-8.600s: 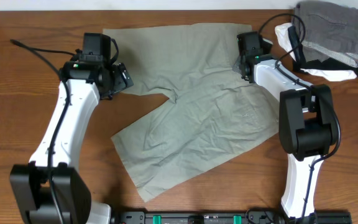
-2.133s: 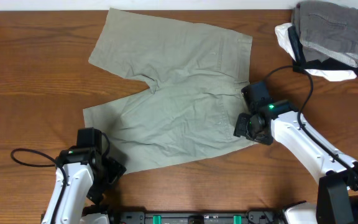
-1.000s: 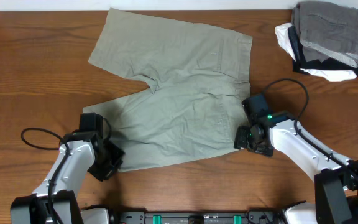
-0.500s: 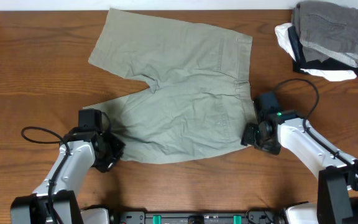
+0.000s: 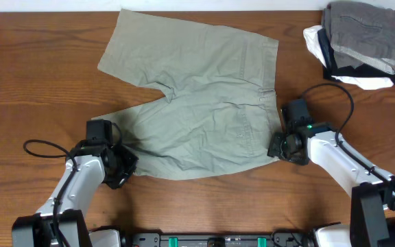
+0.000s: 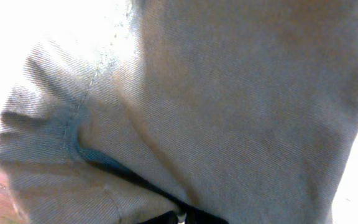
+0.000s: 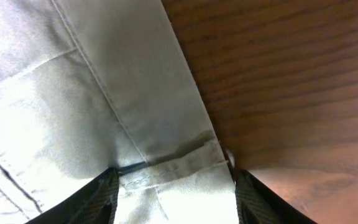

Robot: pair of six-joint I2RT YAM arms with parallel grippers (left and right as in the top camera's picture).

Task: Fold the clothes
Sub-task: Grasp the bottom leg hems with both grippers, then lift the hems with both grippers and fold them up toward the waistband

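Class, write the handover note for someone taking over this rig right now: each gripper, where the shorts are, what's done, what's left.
Left gripper: at the near leg's hem, cloth bunched against its camera; shut on the hem.
Right gripper: open, straddling the waistband corner.
Shorts: spread on the table, waistband right, legs left.
Done: laid out flat, no fold yet.
To do: close the right gripper, then probably fold the near leg over the far one.

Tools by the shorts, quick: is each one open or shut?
Left tool: shut; the shorts fill its camera.
Right tool: open, one finger on each side of the waistband corner.
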